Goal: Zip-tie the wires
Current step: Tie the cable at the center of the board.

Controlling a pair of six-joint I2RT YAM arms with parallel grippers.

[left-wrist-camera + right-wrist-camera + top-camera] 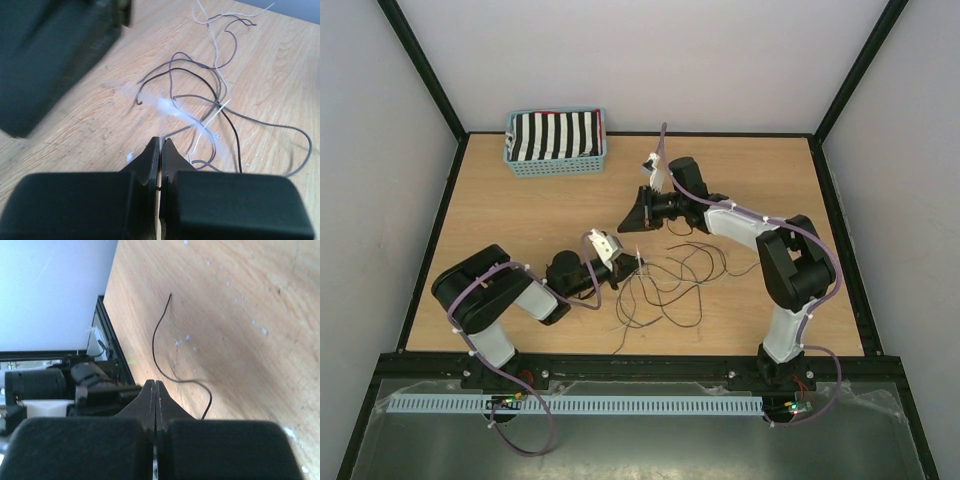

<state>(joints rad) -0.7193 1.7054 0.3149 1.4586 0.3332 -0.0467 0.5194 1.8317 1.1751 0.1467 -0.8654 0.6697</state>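
Striped cloth (555,135) in blue basket (557,167), wires (663,291) outside

- A pale white strip (172,110) among the thin dark and pale wires (218,75) is smeared by blur; its kind cannot be told.
- A large black block (50,60) is blurred and cut off at the upper left edge.
- One thin dark wire's (153,345) lower end is hidden behind the right gripper (155,390).
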